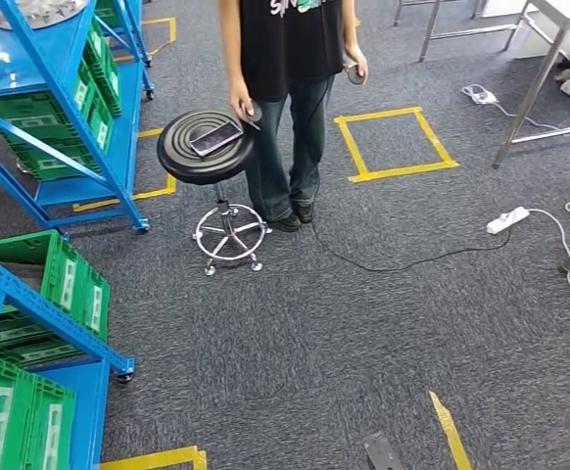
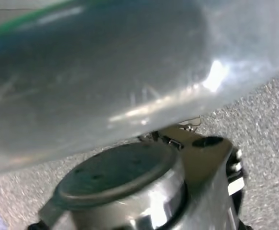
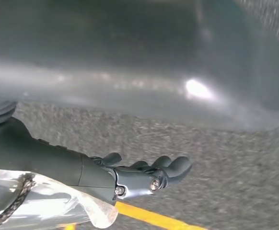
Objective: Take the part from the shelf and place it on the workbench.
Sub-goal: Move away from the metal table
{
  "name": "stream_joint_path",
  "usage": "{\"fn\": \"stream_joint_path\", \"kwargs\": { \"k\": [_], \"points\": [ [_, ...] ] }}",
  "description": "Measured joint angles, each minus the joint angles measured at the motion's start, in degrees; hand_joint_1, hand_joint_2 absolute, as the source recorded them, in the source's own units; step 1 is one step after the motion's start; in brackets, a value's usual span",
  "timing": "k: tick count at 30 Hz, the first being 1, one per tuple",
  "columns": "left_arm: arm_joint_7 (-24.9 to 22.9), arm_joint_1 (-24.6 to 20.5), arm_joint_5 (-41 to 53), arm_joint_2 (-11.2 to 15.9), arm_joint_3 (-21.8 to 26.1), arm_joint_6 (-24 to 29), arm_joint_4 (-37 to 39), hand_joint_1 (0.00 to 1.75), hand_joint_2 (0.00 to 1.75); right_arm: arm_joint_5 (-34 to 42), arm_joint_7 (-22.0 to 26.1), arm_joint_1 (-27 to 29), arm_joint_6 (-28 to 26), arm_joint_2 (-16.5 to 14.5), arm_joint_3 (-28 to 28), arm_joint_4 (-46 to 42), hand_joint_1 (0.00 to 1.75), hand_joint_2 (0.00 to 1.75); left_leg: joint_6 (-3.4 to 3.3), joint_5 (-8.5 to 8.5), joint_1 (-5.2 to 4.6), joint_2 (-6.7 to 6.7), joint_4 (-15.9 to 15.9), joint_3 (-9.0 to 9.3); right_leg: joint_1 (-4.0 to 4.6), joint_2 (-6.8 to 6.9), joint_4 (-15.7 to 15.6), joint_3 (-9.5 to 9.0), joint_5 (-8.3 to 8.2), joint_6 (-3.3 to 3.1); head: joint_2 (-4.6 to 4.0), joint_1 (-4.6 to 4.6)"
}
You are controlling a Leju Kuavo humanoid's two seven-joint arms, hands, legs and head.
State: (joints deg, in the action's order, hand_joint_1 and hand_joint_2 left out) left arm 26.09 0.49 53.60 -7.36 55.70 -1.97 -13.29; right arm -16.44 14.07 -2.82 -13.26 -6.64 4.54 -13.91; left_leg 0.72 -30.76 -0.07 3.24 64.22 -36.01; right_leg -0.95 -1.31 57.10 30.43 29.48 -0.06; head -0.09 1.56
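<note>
Grey carpeted floor (image 1: 326, 323) marked with yellow tape: a taped square (image 1: 395, 143) far centre-right and short strips near the bottom edge. At left stand two blue shelf racks (image 1: 82, 186) on casters, holding green crates (image 1: 68, 284). A black round stool (image 1: 207, 147) on a chrome base stands centre-left, a person's feet just beside it. At right lie a white power strip (image 1: 508, 219) and trailing cables.

Workshop: blue shelving (image 1: 53, 147) with green crates (image 1: 75, 279), floor-taped
</note>
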Motion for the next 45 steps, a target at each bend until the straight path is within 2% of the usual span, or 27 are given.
{"fn": "stream_joint_path", "kwargs": {
  "k": [2,4,6,8,9,11,12,14,16,17,18,19,21,23,25,27,29,31,33,34,35,36,38,40,42,43,45],
  "points": [
    [0.0,-0.1,0.2,-0.1,0.0,0.0,0.0,0.0,0.0,0.0,0.0,0.3,0.0,0.0,0.0,0.0,0.0,0.0,0.48,-2.87,0.25,-1.95,7.0,-3.42,0.16,2.09,0.0,-0.39,0.4,-0.31,0.0,0.1],
    [-0.1,0.0,0.3,-0.2,0.0,0.0,0.0,0.0,0.0,0.0,0.0,0.3,0.0,0.1,-0.1,0.0,0.0,0.0,0.79,-2.38,0.57,-2.59,8.7,-4.28,0.23,3.85,0.0,-0.76,0.8,-0.34,0.0,0.1],
    [-0.1,0.2,0.3,-0.2,0.1,0.0,0.0,0.0,0.0,0.0,0.0,0.2,0.0,0.1,-0.1,0.0,0.0,0.0,0.75,1.38,0.69,-4.0,2.9,-1.29,0.26,5.22,0.0,-1.33,1.23,-0.14,0.0,0.11],
    [-0.1,0.1,0.3,-0.2,0.1,0.0,0.0,0.0,0.0,0.0,0.0,0.2,0.0,0.1,-0.1,0.0,0.0,0.0,0.34,3.68,0.21,-6.62,-3.6,1.99,0.51,6.49,0.1,-1.74,1.8,0.43,0.0,0.1],
    [-0.1,-0.1,0.3,-0.2,0.1,0.0,0.0,0.0,0.0,0.0,0.0,0.1,0.0,0.1,-0.1,0.0,0.0,0.0,0.02,3.87,-0.06,-7.48,-5.2,2.74,0.64,7.11,0.1,-1.96,2.03,0.76,0.0,0.06],
    [-0.1,0.0,0.3,-0.2,0.1,0.0,0.0,0.0,0.0,-0.1,-0.1,0.0,0.0,0.1,-0.1,0.0,0.0,0.0,-0.71,3.57,-0.39,-6.96,-5.7,2.8,0.72,8.32,0.0,-2.39,2.35,1.37,0.0,0.04],
    [-0.1,0.1,0.3,-0.2,0.2,0.0,0.0,0.0,0.0,-0.1,-0.1,-0.2,0.0,0.1,-0.1,-0.1,0.0,0.0,-1.05,3.64,-0.34,-6.36,-6.0,2.86,0.6,8.18,0.0,-2.51,2.61,1.66,0.0,0.06],
    [-0.2,0.3,0.4,-0.1,0.3,0.0,0.0,0.0,0.0,-0.2,-0.1,-0.4,0.0,0.1,-0.1,-0.2,0.0,0.0,-1.75,3.87,-0.11,-5.12,-6.4,3.01,0.33,5.61,2.3,-1.41,4.27,2.14,0.0,-0.08],
    [-0.2,0.0,0.4,-0.2,0.4,0.0,0.0,0.0,0.0,-0.2,-0.2,-0.2,-0.1,0.1,-0.1,-0.3,0.0,0.0,-2.23,3.96,0.04,-3.7,-6.6,3.05,0.19,2.46,9.0,2.13,7.37,2.34,0.0,-0.27],
    [-0.2,-0.2,0.5,-0.2,0.4,0.0,0.0,0.0,0.0,-0.2,-0.2,0.0,-0.1,0.1,-0.1,-0.3,0.0,0.0,-2.38,3.95,0.05,-2.9,-6.6,3.05,0.18,1.87,12.8,4.29,8.6,2.39,0.0,-0.31],
    [-0.2,-0.2,0.5,-0.2,0.5,-0.1,0.0,0.0,0.0,-0.3,-0.3,0.1,-0.1,0.1,-0.1,-0.3,0.0,0.0,-2.41,3.92,0.04,-2.06,-6.5,3.1,0.19,1.6,15.4,6.02,8.98,2.42,0.0,-0.3],
    [-0.2,-0.2,0.5,-0.2,0.5,-0.1,0.0,0.0,0.0,-0.3,-0.3,0.1,-0.1,0.1,-0.1,-0.3,0.0,0.0,-2.4,3.88,0.04,-1.24,-6.5,3.2,0.2,1.46,16.1,6.9,8.23,2.4,0.0,-0.3],
    [-0.2,-0.1,0.6,-0.3,0.5,-0.1,0.0,0.0,0.0,-0.5,-0.3,0.1,-0.2,0.2,-0.1,-0.3,0.0,0.0,-2.2,3.72,0.13,0.4,-6.4,3.48,0.13,0.74,11.3,5.67,3.96,2.28,0.0,-0.29],
    [-0.3,-0.2,0.6,-0.2,0.6,-0.1,0.0,0.0,0.0,-0.5,-0.3,0.0,-0.2,0.2,-0.1,-0.3,0.0,0.0,-1.71,3.43,0.15,1.97,-6.0,3.43,-0.16,-2.01,4.5,2.92,0.73,2.07,0.0,-0.28],
    [-0.3,-0.2,0.6,-0.2,0.6,-0.1,0.0,0.0,0.0,-0.6,-0.3,0.0,-0.3,0.2,-0.1,-0.3,0.0,0.0,-0.99,3.44,0.26,3.32,-5.7,2.93,-0.26,-3.7,1.8,1.54,0.48,1.73,0.0,-0.25],
    [-0.3,0.0,0.6,-0.2,0.8,-0.1,0.0,0.0,0.0,-0.6,-0.3,-0.1,-0.3,0.2,-0.1,-0.3,0.0,0.0,-0.27,3.66,0.49,4.26,-5.8,2.57,-0.17,-2.63,1.4,1.19,0.46,1.11,0.0,-0.24],
    [-0.3,0.2,0.7,-0.2,1.0,-0.1,0.0,0.0,0.0,-0.7,-0.3,-0.2,-0.3,0.2,-0.1,-0.4,0.0,0.0,0.3,2.6,0.38,2.39,-4.3,1.89,-0.24,-1.23,1.0,0.86,0.31,0.46,0.0,-0.02],
    [-0.3,0.0,0.7,-0.2,1.0,-0.1,0.0,0.0,0.0,-0.7,-0.3,-0.1,-0.3,0.2,-0.1,-0.4,0.0,0.0,0.74,-0.5,0.25,-0.86,1.3,-0.59,-0.13,0.57,0.8,0.54,0.46,-0.06,0.0,0.28],
    [-0.3,-0.2,0.8,-0.2,1.0,-0.1,0.0,0.0,0.0,-0.7,-0.3,0.1,-0.4,0.2,-0.1,-0.4,0.0,0.0,1.06,-3.22,0.41,-2.19,8.0,-3.7,0.09,2.54,0.8,0.34,0.78,-0.45,0.0,0.35],
    [-0.3,-0.1,0.8,-0.2,1.0,-0.1,0.0,0.0,0.0,-0.8,-0.3,0.0,-0.5,0.2,-0.1,-0.4,0.0,0.0,1.13,-3.27,0.5,-2.42,9.4,-4.27,0.16,3.39,0.8,0.23,0.92,-0.54,0.0,0.37],
    [-0.3,0.0,0.9,-0.2,1.0,-0.2,0.0,0.0,0.0,-0.8,-0.3,0.0,-0.5,0.3,-0.1,-0.4,0.0,0.0,1.11,-2.27,0.56,-2.61,8.7,-3.79,0.22,4.14,0.8,0.08,1.06,-0.55,0.0,0.37],
    [-0.3,0.1,0.9,-0.2,1.0,-0.2,0.0,0.0,0.0,-0.8,-0.3,-0.1,-0.6,0.3,-0.1,-0.4,0.0,0.0,0.98,-0.49,0.56,-2.94,5.9,-2.31,0.26,4.81,0.8,-0.14,1.21,-0.51,0.0,0.38],
    [-0.3,0.1,0.9,-0.1,1.0,-0.2,0.0,0.0,0.0,-0.9,-0.3,-0.1,-0.7,0.3,-0.1,-0.5,0.0,0.0,0.31,2.71,0.09,-5.23,-1.5,1.49,0.44,6.12,0.9,-0.63,1.62,-0.23,0.0,0.39],
    [-0.3,-0.2,0.9,0.0,1.1,-0.2,0.0,0.0,0.0,-1.0,-0.3,-0.2,-0.8,0.3,-0.1,-0.5,0.0,0.0,-0.46,3.49,-0.57,-7.2,-5.3,3.23,0.68,7.46,1.0,-0.88,2.0,0.27,0.0,0.33],
    [-0.3,-0.1,1.0,0.0,1.2,-0.3,0.0,0.0,0.0,-1.0,-0.4,-0.3,-0.9,0.2,-0.1,-0.6,0.0,0.0,-1.01,3.42,-0.75,-6.51,-5.8,3.28,0.76,8.75,0.8,-1.14,2.24,0.86,0.0,0.32],
    [-0.3,0.0,1.1,0.0,1.2,-0.3,0.0,0.0,0.0,-1.0,-0.3,-0.4,-0.9,0.2,-0.1,-0.6,0.0,0.0,-1.26,3.59,-0.62,-5.84,-6.2,3.47,0.68,8.38,0.9,-1.23,2.52,1.16,0.0,0.28],
    [-0.4,0.2,1.3,0.0,1.4,-0.3,0.0,0.0,0.0,-1.0,-0.3,-0.6,-0.9,0.1,-0.1,-0.8,0.0,0.0,-1.87,3.95,-0.18,-4.61,-7.0,3.94,0.44,5.47,3.4,-0.15,4.26,1.73,0.0,0.05]
  ]
}}
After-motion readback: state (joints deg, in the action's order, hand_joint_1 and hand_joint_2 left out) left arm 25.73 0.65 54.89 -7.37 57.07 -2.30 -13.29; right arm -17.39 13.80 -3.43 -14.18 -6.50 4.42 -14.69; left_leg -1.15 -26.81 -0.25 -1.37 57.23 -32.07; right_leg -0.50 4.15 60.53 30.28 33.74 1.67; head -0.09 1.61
